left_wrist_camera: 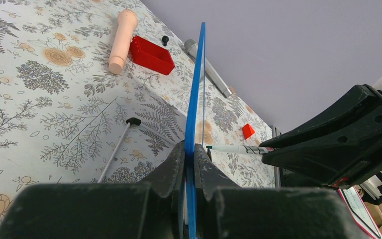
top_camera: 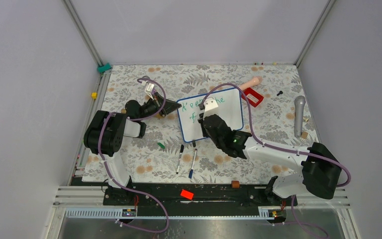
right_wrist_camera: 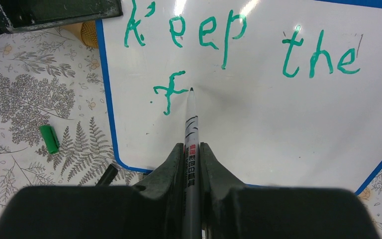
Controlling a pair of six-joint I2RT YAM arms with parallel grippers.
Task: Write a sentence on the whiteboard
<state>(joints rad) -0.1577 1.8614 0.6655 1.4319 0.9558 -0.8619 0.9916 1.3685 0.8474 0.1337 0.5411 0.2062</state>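
Near the middle of the floral tabletop (top_camera: 129, 154), the whiteboard (top_camera: 234, 112) stands with its left edge clenched in the left tool (left_wrist_camera: 189, 164). The right tool (right_wrist_camera: 191, 159) grips a marker (right_wrist_camera: 191, 124), whose tip meets the board just right of the "f" in the green sentence (right_wrist_camera: 226, 45), which reads "Keep the f".

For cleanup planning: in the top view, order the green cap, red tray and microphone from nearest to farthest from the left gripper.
1. green cap, nearside of the left gripper
2. red tray, past the whiteboard
3. microphone, far right
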